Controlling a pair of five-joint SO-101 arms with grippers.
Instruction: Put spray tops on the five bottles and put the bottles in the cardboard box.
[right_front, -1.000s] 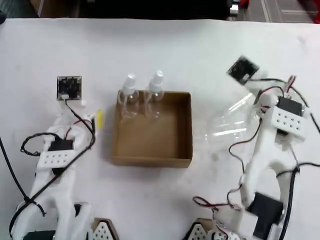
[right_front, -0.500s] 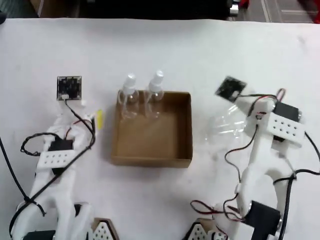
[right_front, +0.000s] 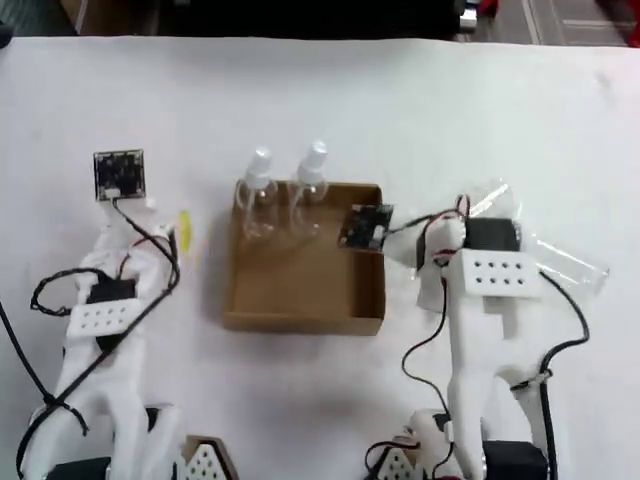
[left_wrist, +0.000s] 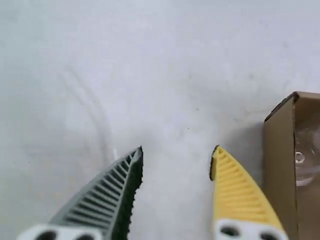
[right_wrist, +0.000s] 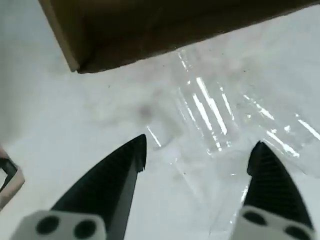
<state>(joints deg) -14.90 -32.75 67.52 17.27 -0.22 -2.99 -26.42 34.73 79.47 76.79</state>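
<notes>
The open cardboard box (right_front: 375, 250) sits mid-table. Two clear bottles (right_front: 257, 200) (right_front: 311, 195) with white spray tops stand inside it against the far wall. My left arm is to the left of the box, its yellow finger (right_front: 184, 231) a little off the box's left wall. The left gripper (left_wrist: 176, 159) is open over bare table, with the box corner (left_wrist: 280, 145) and a bottle (left_wrist: 304, 160) at the side. The right gripper (right_wrist: 197, 150) is open above clear plastic (right_wrist: 225, 115), just outside the box wall (right_wrist: 165, 30). The right arm's wrist board (right_front: 365, 227) overhangs the box's right edge.
A crumpled clear plastic bag (right_front: 555, 255) lies on the white table to the right of the box, partly under the right arm. Loose cables run along both arms. The table's far edge (right_front: 300, 38) borders a dark floor.
The right arm has swung left from the back right of the table to the box's right edge. The left arm has shifted slightly left.
</notes>
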